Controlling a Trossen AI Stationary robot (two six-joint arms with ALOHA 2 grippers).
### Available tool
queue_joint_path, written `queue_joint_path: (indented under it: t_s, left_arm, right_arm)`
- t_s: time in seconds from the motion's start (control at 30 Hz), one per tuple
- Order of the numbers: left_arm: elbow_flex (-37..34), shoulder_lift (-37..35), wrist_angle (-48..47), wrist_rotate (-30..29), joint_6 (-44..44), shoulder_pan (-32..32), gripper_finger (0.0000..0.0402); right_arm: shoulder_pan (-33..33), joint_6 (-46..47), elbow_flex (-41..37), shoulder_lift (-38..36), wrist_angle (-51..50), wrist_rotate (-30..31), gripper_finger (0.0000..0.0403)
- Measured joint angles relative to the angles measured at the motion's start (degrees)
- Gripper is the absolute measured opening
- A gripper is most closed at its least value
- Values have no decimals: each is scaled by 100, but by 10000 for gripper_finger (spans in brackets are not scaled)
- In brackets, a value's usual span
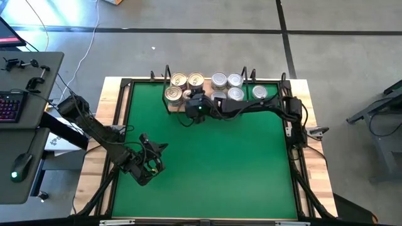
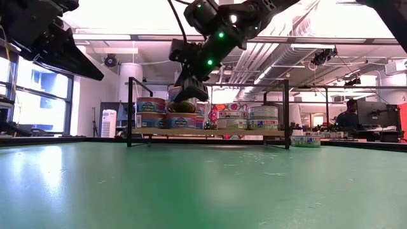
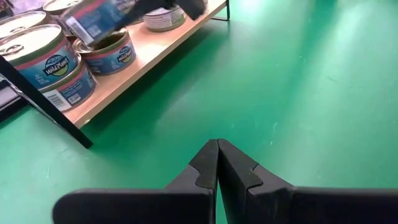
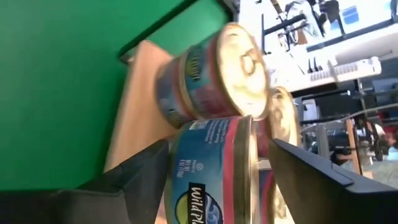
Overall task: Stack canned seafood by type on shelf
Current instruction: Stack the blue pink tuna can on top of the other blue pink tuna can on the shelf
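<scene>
Right under my nose, between my right claw's two spread fingers, sits a blue-labelled tin with a red band, and part of its label reads "Wild Pl". The fingers stand apart on either side of it, and I judge I'm still gripping, not letting go. That tin is held tilted just above another at the gold-lidded end of the wooden shelf, which stands along the far edge of the green mat. From above I count three gold lids showing to one side and about five silver lids to the other, so the sorting by type looks well along; from table level the tins sit two high in places. One loose tin stands on the mat just right of the shelf, so that one seems left to do, after setting this one down and pulling clear without knocking this stack. My left claw waits over the near left of the mat, fingers pressed together and empty. In its view, the nearest shelf tins read "Wild Planet"; smaller print I can't make out.
</scene>
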Motion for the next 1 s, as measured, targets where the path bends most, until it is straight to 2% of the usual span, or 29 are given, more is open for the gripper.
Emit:
queue_joint_path:
  t_s: [0.5, 1.0]
  left_arm:
    - [0, 0, 33, 0, 2, 0, 0]
    - [0, 0, 79, 0, 2, 4, 0]
  right_arm:
    - [-70, 289, 98, -9, -186, -130, 268]
    - [-153, 319, 98, -8, -46, 170, 268]
